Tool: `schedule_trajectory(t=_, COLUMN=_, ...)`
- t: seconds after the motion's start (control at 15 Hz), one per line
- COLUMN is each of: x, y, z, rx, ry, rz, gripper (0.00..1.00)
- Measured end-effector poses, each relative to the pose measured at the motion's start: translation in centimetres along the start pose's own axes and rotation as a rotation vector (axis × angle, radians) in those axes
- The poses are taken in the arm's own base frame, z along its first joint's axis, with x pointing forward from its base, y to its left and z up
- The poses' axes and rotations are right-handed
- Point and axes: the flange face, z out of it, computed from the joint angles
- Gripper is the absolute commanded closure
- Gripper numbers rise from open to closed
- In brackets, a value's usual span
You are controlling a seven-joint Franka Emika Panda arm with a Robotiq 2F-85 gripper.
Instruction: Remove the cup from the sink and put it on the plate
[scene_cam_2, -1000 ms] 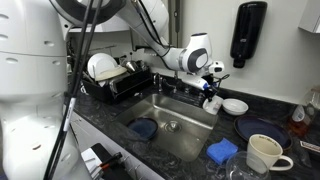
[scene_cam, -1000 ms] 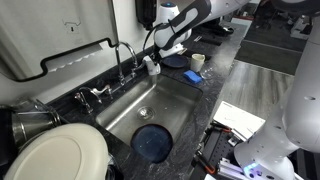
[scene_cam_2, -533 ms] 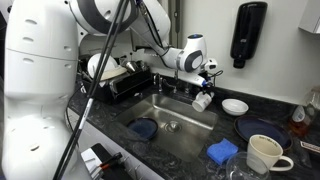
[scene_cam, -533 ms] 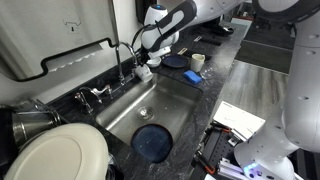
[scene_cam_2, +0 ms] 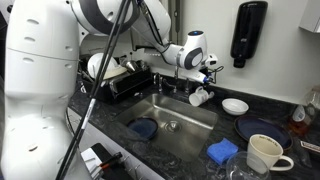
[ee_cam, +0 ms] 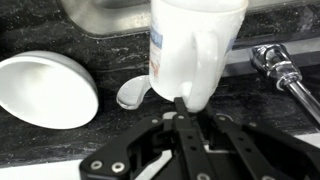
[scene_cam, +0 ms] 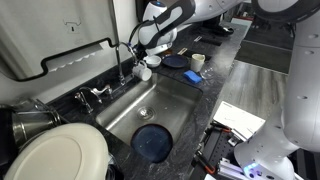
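My gripper (scene_cam: 150, 63) is shut on the small white cup (scene_cam: 144, 72) and holds it tilted above the far rim of the sink (scene_cam: 128, 118), next to the faucet (scene_cam: 122, 55). In an exterior view the gripper (scene_cam_2: 205, 86) and cup (scene_cam_2: 198, 97) hang over the corner of the steel sink (scene_cam_2: 185, 128). In the wrist view the cup (ee_cam: 195, 45) fills the top, its handle pinched between the fingers (ee_cam: 185, 105). The dark plate lies on the counter beyond the sink, apart from the cup, in both exterior views (scene_cam: 177, 61) (scene_cam_2: 262, 130).
A blue dish (scene_cam: 152, 142) lies in the basin. A shallow white bowl (scene_cam_2: 236, 106), a beige cup (scene_cam_2: 262, 153) and a blue sponge (scene_cam_2: 222, 150) sit on the counter near the dark plate. A dish rack (scene_cam_2: 115, 82) and a large cream plate (scene_cam: 55, 158) stand at the sink's other end.
My gripper has carried the cup along the sink's back edge toward the faucet, away from the dark plate. In the last half second it moved a little farther.
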Motion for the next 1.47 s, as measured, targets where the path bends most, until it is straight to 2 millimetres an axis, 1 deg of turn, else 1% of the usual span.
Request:
schedule_trajectory(t=0.13, x=0.0, y=0.7, z=0.0, rx=-0.001, ry=-0.001, rz=0.016, gripper=0.96)
schedule_trajectory(t=0.27, x=-0.1, y=2.3, z=0.1, rx=-0.012, ry=-0.007, rz=0.043, gripper=0.96)
schedule_trajectory(t=0.4, x=-0.5, y=4.9, z=0.2, rx=-0.029, ry=-0.015, rz=0.084, gripper=0.96)
schedule_trajectory(t=0.67, x=-1.4, y=11.0, z=-0.1, rx=-0.074, ry=-0.023, rz=0.170, gripper=0.96)
schedule_trajectory(t=0.8, x=-1.7, y=13.4, z=-0.4, rx=-0.093, ry=-0.020, rz=0.200, gripper=0.96)
schedule_trajectory(t=0.87, x=-1.8, y=14.2, z=-0.6, rx=-0.101, ry=-0.018, rz=0.211, gripper=0.96)
schedule_trajectory(t=1.0, x=-2.0, y=15.4, z=-0.8, rx=-0.112, ry=-0.018, rz=0.227, gripper=0.96)
schedule_trajectory(t=1.47, x=-2.6, y=18.0, z=-1.2, rx=-0.146, ry=-0.015, rz=0.305, gripper=0.96)
